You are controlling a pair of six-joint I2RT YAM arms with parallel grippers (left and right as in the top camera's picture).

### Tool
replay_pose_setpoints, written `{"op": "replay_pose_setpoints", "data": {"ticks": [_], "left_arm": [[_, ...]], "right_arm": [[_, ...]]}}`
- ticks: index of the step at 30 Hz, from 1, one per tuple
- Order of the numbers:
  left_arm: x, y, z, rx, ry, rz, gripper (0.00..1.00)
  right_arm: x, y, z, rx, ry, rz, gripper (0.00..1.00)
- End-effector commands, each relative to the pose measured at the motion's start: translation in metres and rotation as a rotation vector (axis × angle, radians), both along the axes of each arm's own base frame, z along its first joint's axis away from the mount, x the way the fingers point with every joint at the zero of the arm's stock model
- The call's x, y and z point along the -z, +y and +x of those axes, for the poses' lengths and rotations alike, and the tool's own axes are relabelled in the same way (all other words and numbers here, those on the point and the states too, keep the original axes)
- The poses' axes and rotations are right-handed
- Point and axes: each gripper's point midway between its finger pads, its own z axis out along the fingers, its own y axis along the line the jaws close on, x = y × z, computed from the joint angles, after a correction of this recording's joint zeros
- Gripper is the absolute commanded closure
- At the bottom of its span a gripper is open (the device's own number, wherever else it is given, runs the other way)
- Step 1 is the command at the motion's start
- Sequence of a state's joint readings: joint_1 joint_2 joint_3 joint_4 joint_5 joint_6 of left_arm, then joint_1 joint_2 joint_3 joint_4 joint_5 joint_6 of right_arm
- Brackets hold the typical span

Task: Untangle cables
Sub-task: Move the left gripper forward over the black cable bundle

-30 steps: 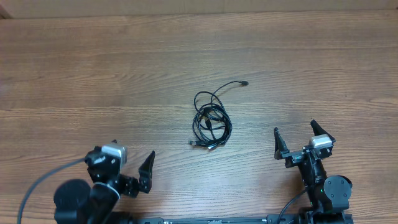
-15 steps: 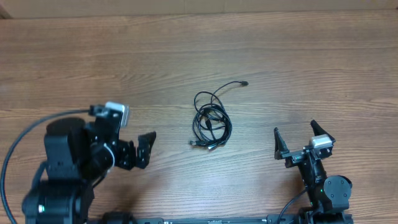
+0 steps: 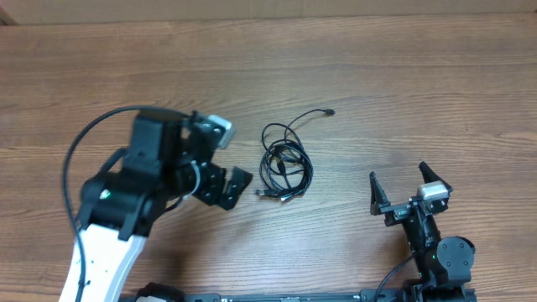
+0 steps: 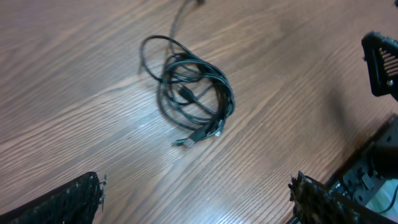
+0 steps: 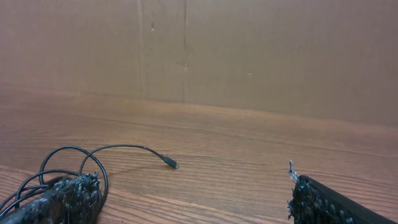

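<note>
Coiling loosely, thin black cables rest on wood-grain table.

i see the cables lying on the table near its middle. the left gripper sits just left of them; the right gripper is by the near edge toward the right corner, well apart.

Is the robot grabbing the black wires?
No, the cables lie loose on the table; the left gripper is open beside them.
</note>
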State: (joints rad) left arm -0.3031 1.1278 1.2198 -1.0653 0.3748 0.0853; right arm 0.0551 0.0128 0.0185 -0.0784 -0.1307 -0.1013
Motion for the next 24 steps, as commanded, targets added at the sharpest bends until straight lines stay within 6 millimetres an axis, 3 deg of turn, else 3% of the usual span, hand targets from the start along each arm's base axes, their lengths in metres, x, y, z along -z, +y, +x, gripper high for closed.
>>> {"op": "replay_pose_setpoints", "data": {"ticks": [1, 15, 24], "left_arm": [[0.002, -0.016, 0.009, 0.06, -0.005, 0.004, 0.01], [0.081, -0.025, 0.031, 0.064, 0.261, 0.086, 0.01], [0.115, -0.027, 0.036, 0.065, 0.36, 0.114, 0.0]], "right_arm": [[0.002, 0.001, 0.0, -0.004, -0.004, -0.001, 0.0], [0.002, 0.001, 0.0, -0.004, -0.005, -0.001, 0.0], [0.002, 0.001, 0.0, -0.004, -0.005, -0.001, 0.0]]}}
